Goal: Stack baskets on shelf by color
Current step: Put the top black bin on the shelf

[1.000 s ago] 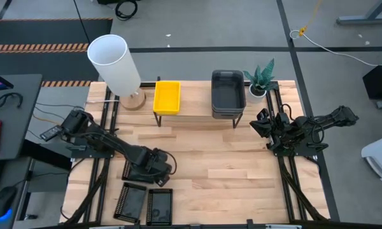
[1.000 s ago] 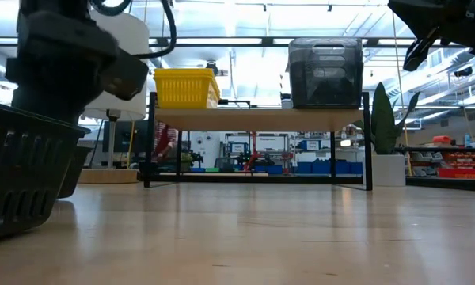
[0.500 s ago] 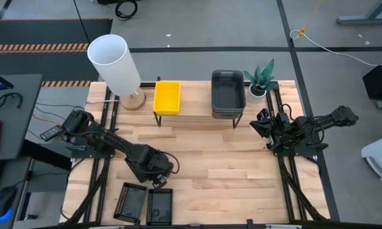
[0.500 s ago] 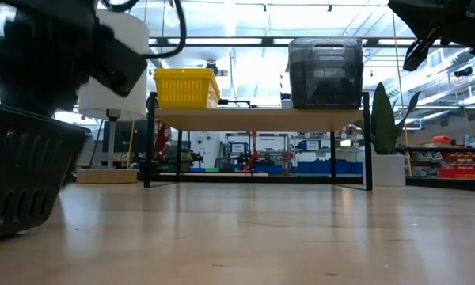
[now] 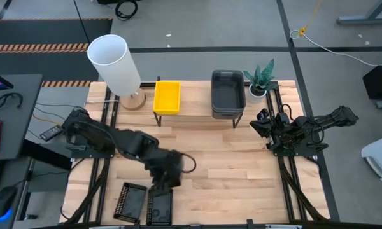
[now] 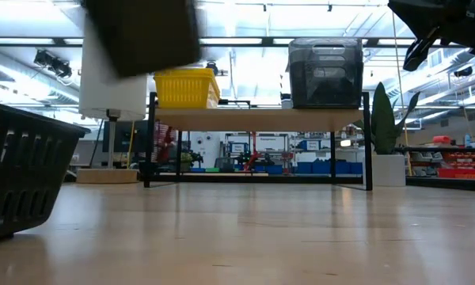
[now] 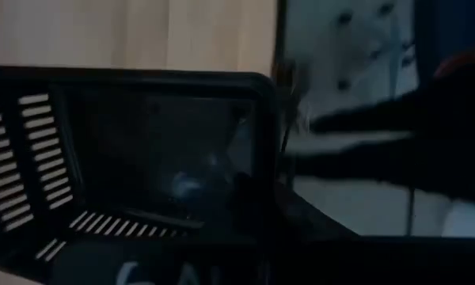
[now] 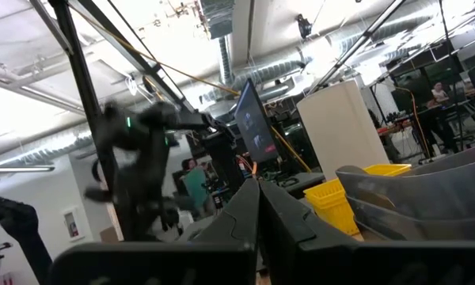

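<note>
My left gripper [image 5: 166, 180] is near the table's near-left, over two black slotted baskets [image 5: 132, 201] [image 5: 159, 207] that rest on their bottoms on the table. One of them shows in the low view [image 6: 24, 174]. The gripper is shut on a third black basket [image 7: 166, 158], raised high [image 6: 142, 36]. On the shelf [image 5: 194, 114] stand yellow baskets [image 5: 167, 97] at its left end and a stack of smoky-grey baskets [image 5: 228, 92] at its right end. My right gripper [image 5: 261, 124] waits shut and empty at the table's right. My left gripper holds the black basket by one end wall [image 7: 245, 237], coming from above. The fingers are dark against the dark basket, so the kind of hold does not show. The basket's open side faces the wrist camera. It is lifted clear of the table.
A white lamp [image 5: 114, 60] stands at the far left beside the shelf. A small potted plant [image 5: 261, 79] stands at the far right beside the grey stack. Bare wood lies in the table's middle and near right [image 5: 242, 184].
My left gripper has moved toward the table's right and near edges and has risen. The black basket beneath it has left its place on the table and gone up with it. The two near baskets have stayed where they were.
</note>
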`<state>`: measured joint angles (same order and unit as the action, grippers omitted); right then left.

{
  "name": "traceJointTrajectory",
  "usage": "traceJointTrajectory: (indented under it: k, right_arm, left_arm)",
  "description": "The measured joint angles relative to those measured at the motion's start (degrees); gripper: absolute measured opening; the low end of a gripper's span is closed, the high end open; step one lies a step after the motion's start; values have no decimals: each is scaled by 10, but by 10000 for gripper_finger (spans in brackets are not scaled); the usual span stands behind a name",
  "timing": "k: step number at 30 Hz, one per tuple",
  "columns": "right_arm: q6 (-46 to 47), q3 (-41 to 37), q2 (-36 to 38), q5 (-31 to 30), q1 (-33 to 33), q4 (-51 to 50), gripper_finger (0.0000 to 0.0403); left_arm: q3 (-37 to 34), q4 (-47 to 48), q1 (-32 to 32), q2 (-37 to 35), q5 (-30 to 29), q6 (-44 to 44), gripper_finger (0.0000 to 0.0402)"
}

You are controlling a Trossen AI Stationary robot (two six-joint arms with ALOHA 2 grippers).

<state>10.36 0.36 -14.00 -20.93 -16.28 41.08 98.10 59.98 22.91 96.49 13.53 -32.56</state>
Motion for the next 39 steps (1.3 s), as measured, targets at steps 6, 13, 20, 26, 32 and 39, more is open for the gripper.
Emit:
traceJointTrajectory:
  k: [6,13,20,26,32,39]
  right_arm:
    - [0,0,0,0,0,0,16]
    - [0,0,0,0,0,0,16]
    - [0,0,0,0,0,0,16]
    - [0,0,0,0,0,0,16]
    - [0,0,-1,0,0,2,16]
    - [0,0,-1,0,0,0,16]
  left_arm:
    - [126,0,-29,0,-111,68,9]
    - [170,4,-130,-1,-199,147,10]
    - [167,-9,-226,11,-183,246,10]
    - [168,-23,-286,37,-152,315,10]
    - [167,9,-324,76,-153,374,10]
    - [167,21,-350,125,-184,425,11]
